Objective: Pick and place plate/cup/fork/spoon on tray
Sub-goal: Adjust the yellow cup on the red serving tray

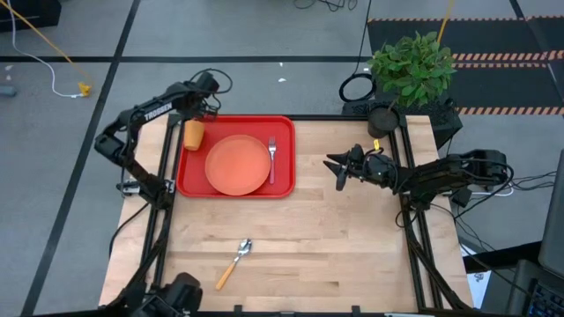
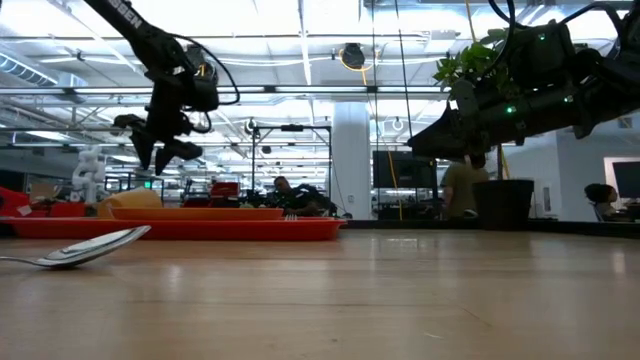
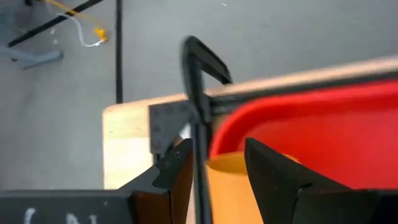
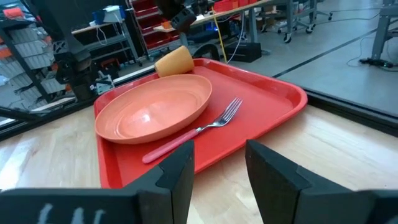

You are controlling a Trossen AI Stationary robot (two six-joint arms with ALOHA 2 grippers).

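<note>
The red tray (image 1: 284,154) sits at the desk's (image 1: 352,255) far left and already carries three of the four things: the plate (image 1: 238,164) in its middle, the fork (image 1: 272,157) lying along the plate's right edge with its pink handle toward the near side, and the cup (image 1: 193,134) on its side in the tray's far left corner. The spoon (image 1: 234,262) is the one left out, lying alone on bare wood well in front of the tray, bowl toward the tray and orange handle angled toward the desk's near edge. The left hand (image 1: 208,104) hangs just above the tray's far left corner near the cup, its fingers (image 3: 277,180) spread with nothing between them. The right hand (image 1: 337,167) hovers over the desk to the right of the tray, pointed at it, fingers (image 4: 177,171) parted and empty. The spoon looks light and stiff; its metal bowl is likely slick and rounded, so the thin handle seems the better hold, pinched across its width near the middle. It lies flat on the wood, so fingertips would need to come down close to the surface, and a poor pinch could make it pivot or skid.
</note>
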